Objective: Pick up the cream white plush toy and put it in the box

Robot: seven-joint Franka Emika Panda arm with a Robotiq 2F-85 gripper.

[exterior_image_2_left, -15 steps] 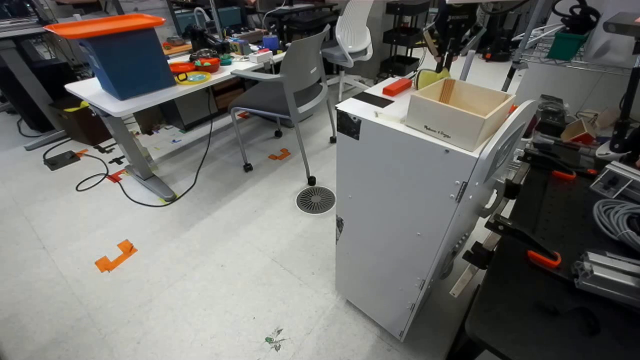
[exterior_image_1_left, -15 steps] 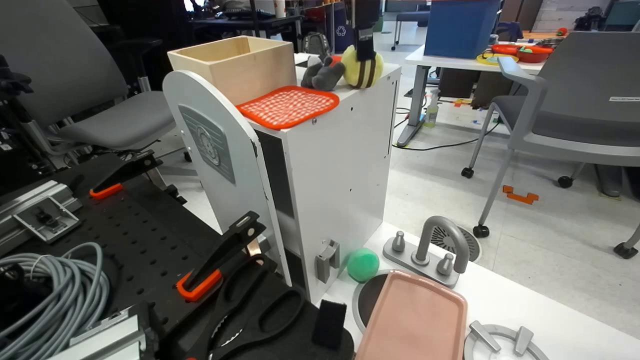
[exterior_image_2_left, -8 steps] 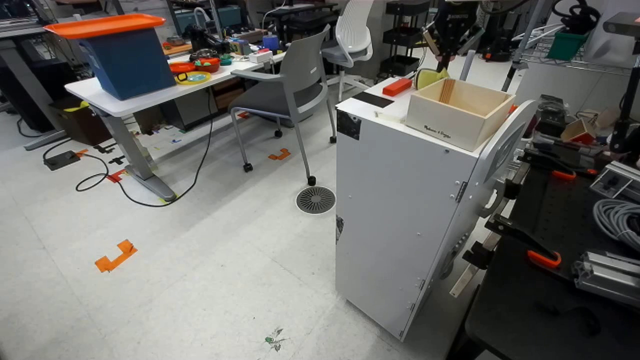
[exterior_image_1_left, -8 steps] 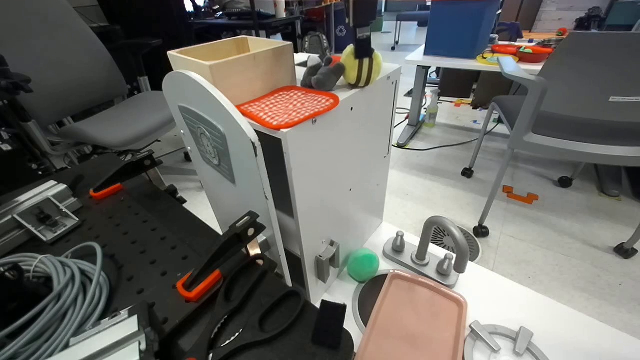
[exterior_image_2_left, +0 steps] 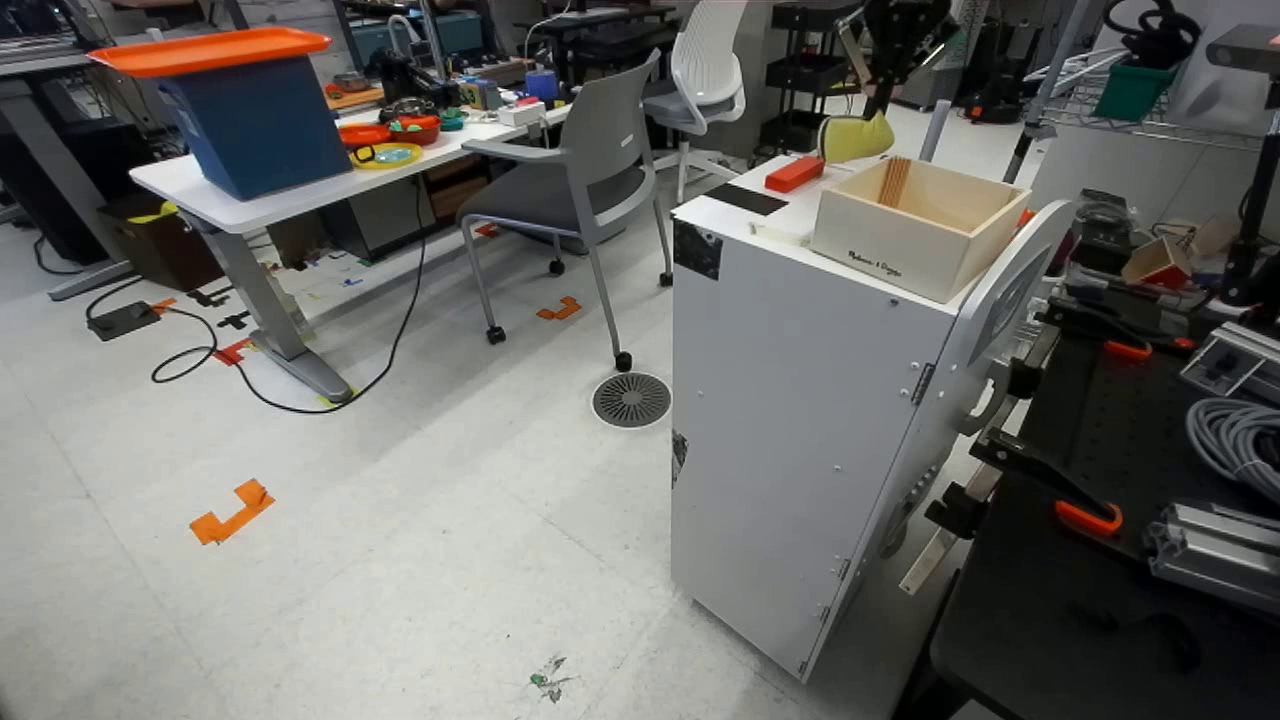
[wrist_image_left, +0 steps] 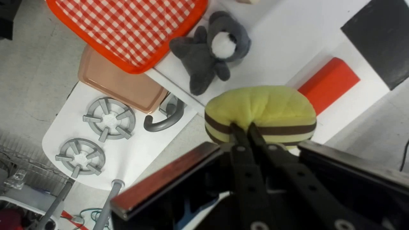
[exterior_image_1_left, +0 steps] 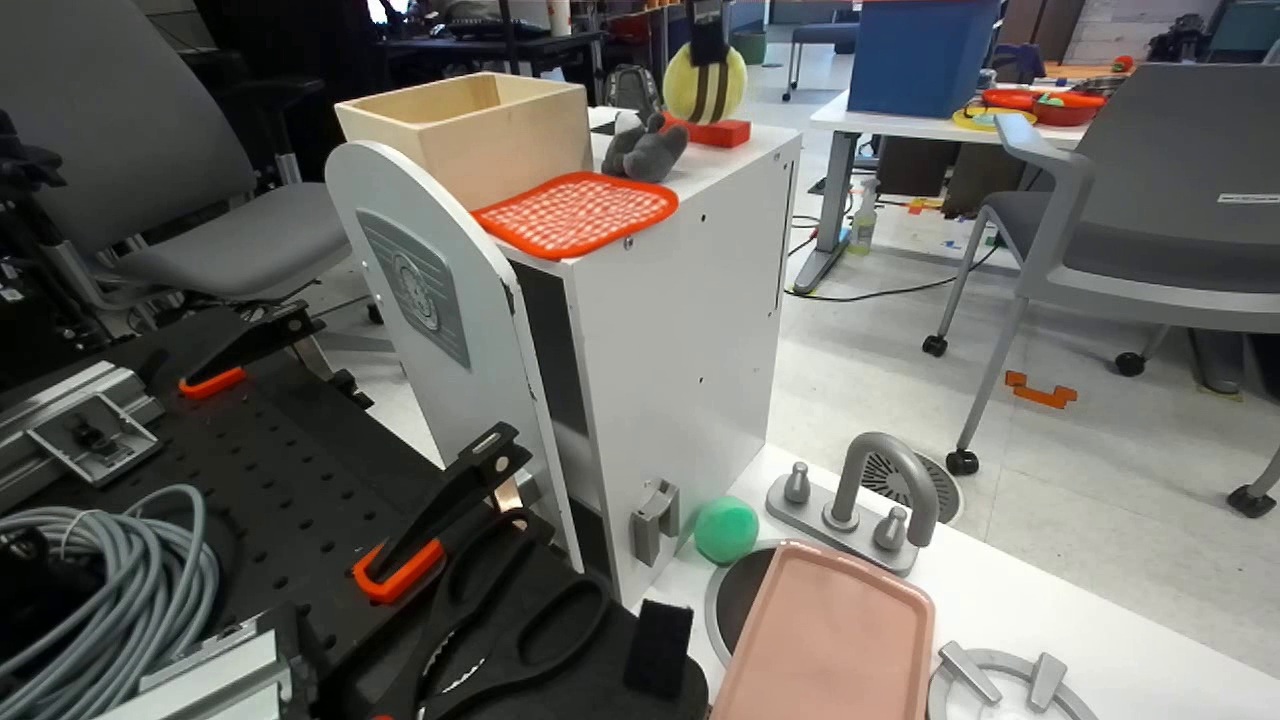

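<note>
The black fingers (wrist_image_left: 241, 156) are almost meeting and are pinching a fold of the rounded pale-yellow plush toy with dark brown bands (wrist_image_left: 262, 110). This toy is hanging just under the fingers, its two ends sticking out on both sides of them, and it seems to be clearing the white table (wrist_image_left: 278, 48). In an exterior view the lidless rectangular box of pale wood (exterior_image_1_left: 510, 150) is standing to the left of the fingers, so the placing is not yet happening. In the wrist view a grey plush animal (wrist_image_left: 199, 62) is lying beyond the fingers, upper left, and a red rectangular block (wrist_image_left: 329, 86) upper right.

The shallow grip is worrying me most: if only cloth is carrying the weight, a quick move could be pulling it out. Because the toy is reaching lower than the fingers, a low crossing could be catching it on the wall of the box. Letting go too early would be leaving it beside the box.
</note>
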